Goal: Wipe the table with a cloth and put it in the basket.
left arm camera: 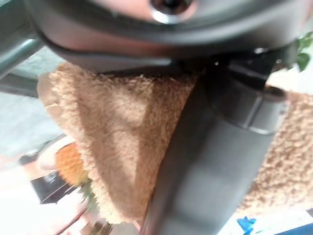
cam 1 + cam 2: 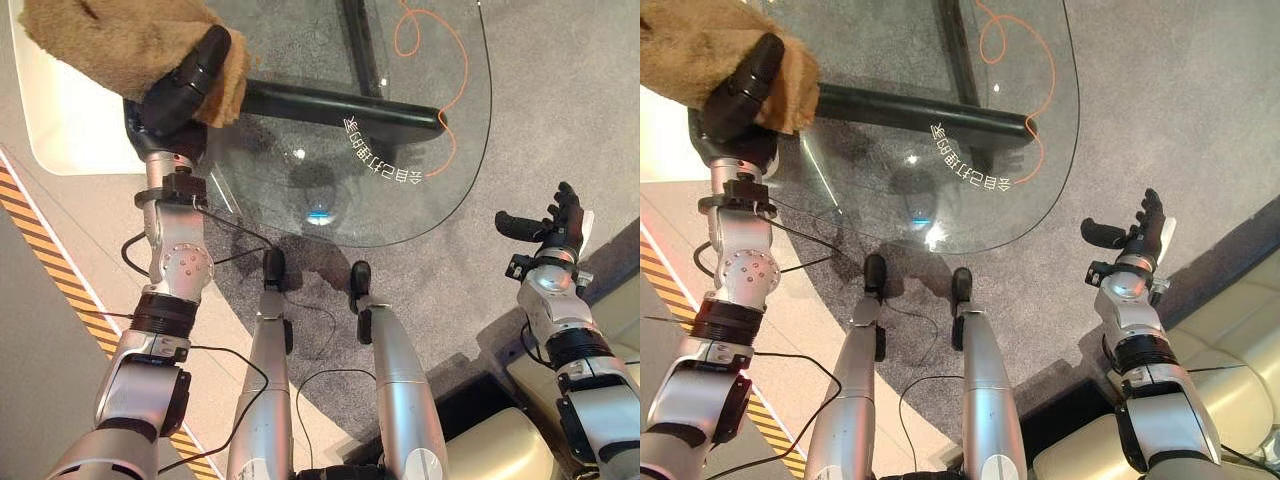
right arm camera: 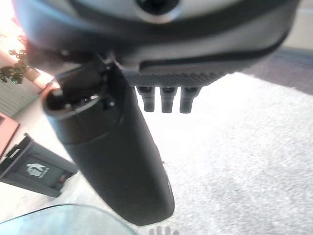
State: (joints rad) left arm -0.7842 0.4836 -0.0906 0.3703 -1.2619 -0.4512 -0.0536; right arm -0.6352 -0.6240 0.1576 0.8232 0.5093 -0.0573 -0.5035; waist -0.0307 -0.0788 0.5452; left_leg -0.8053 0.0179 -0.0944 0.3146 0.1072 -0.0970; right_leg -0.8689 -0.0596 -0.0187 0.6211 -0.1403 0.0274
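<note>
A tan, fuzzy cloth (image 2: 110, 40) is bunched at the far left edge of the round glass table (image 2: 420, 110). My left hand (image 2: 185, 85) is on it, with the thumb (image 1: 215, 161) laid across the cloth (image 1: 122, 142) and pinching it against the palm. The fingers are hidden under the fabric. My right hand (image 2: 558, 225) hangs well to the right of the table, over grey carpet. Its fingers are straight, its thumb (image 3: 117, 156) is spread, and it holds nothing.
A black bar (image 2: 340, 108) shows through the glass, which has an orange line printed on it. A white rounded object (image 2: 60, 130) lies left of the table, under the cloth. Yellow-black floor tape (image 2: 50, 250) runs along the left. A cream cushion (image 2: 500, 445) is at the lower right.
</note>
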